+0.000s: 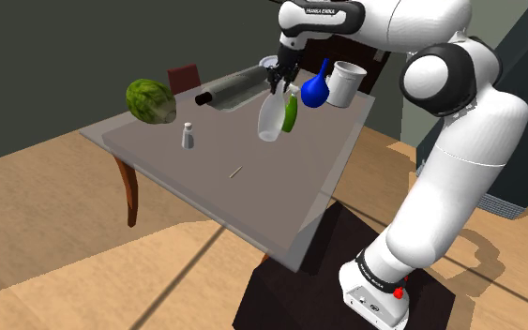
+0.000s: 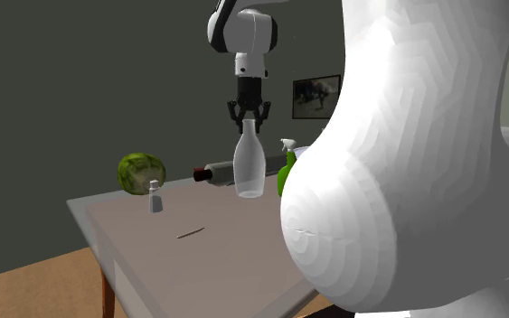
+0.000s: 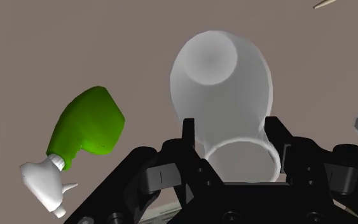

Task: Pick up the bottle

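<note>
shoulder view: gripper (image 1: pixel 279 82) pinches the white bottle (image 1: pixel 270 116) at the neck so the body hangs under the jaws, arm stretched over the table (image 1: pixel 252 197); second exterior view: hand points straight down, bottle looks clear of the table; wrist view: fingers (image 3: pixel 189 137) clasp the neck, green spray bottle (image 3: pixel 88 124) beside the jaws.

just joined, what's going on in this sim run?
The black gripper is shut on the neck of a pale bottle. The bottle hangs below it and looks lifted off the grey table. A green spray bottle stands on the table close beside it. The pick looks essentially done.
</note>
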